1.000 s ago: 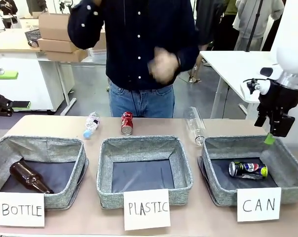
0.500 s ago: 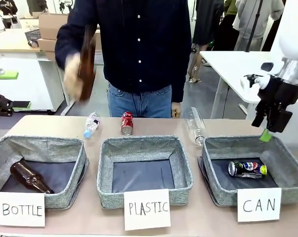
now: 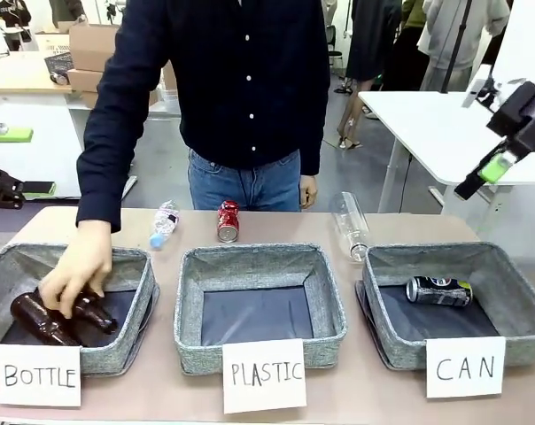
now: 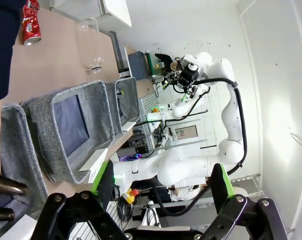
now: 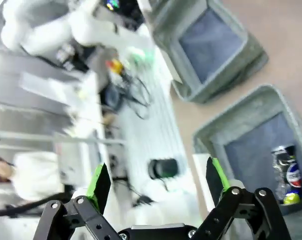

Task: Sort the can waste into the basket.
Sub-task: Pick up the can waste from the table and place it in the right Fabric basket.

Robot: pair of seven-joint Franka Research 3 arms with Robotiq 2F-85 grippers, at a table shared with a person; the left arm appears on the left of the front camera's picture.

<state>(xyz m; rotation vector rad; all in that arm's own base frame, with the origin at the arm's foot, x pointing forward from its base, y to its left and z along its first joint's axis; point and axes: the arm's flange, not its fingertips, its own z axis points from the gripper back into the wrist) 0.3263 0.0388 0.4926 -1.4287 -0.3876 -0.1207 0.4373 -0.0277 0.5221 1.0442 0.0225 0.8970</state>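
- Right wrist view: right gripper (image 5: 158,179) spread wide, empty; logo-marked dark can (image 5: 286,175) in woven basket (image 5: 213,129), outside one jaw.
- Left wrist view: left gripper (image 4: 162,176) spread wide; dented red can (image 4: 30,22) far beyond.

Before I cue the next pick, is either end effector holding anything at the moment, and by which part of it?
Nothing is held. The right end effector is open with nothing between its fingers, and the left end effector is open and empty too.

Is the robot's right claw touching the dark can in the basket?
Apart. In the front view the right gripper hangs high up, with clear space between it and the dark can lying in the basket.
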